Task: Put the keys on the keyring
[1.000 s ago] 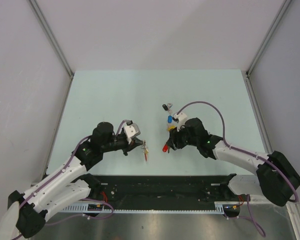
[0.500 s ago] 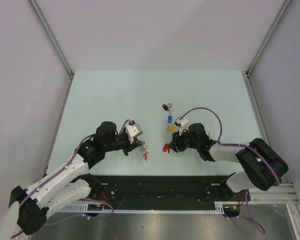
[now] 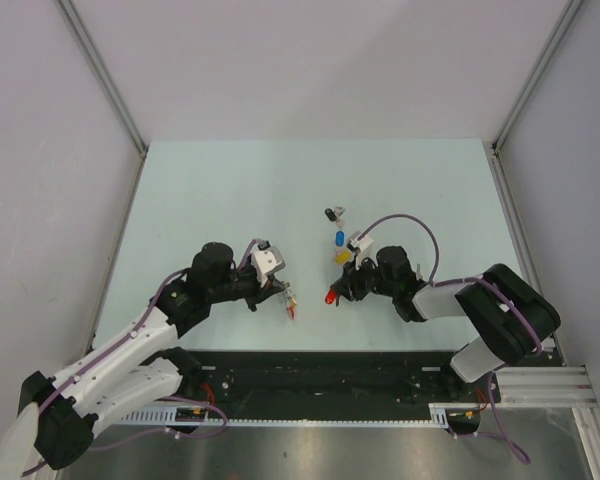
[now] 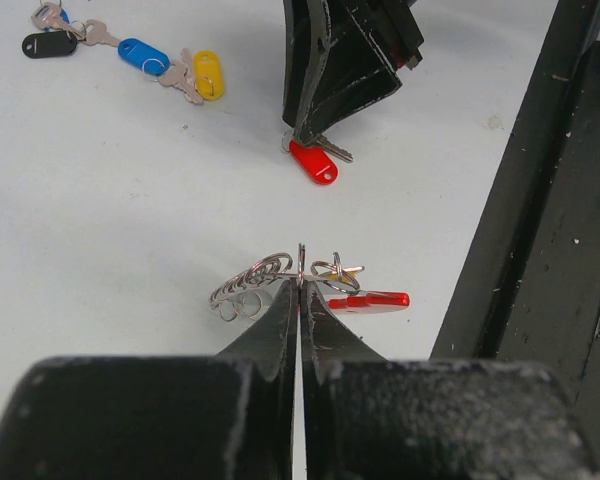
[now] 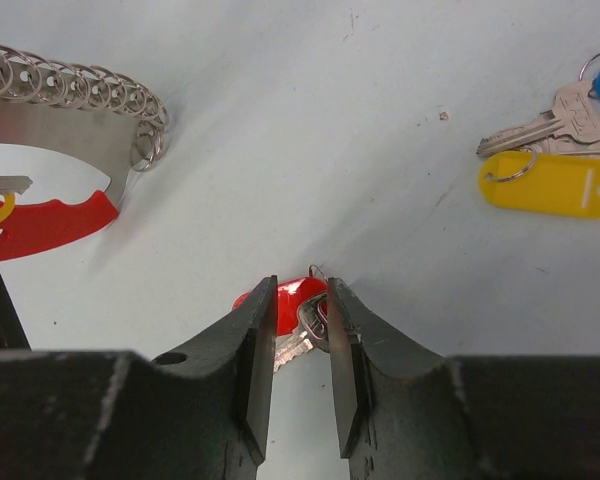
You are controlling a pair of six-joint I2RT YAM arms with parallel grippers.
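Now, counter (image 3: 230,200): pale, carrying everything below.
Left pincer (image 4: 300,285): closed tight on a metal loop of the keyring (image 4: 370,299), holding it well above the counter.
Right pincer (image 5: 300,300): jaws a little apart, lowered over the red-tagged key (image 4: 313,163); whether they press it I cannot tell.
Keyring: red band with silvery loops, near the red-tagged key but apart from it.
Red-tagged key: flat on the counter between the right jaws.
Other keys: yellow-tagged key (image 5: 550,185), blue-tagged key (image 4: 143,55) and black-tagged key (image 4: 48,44), in a row beyond the right pincer.
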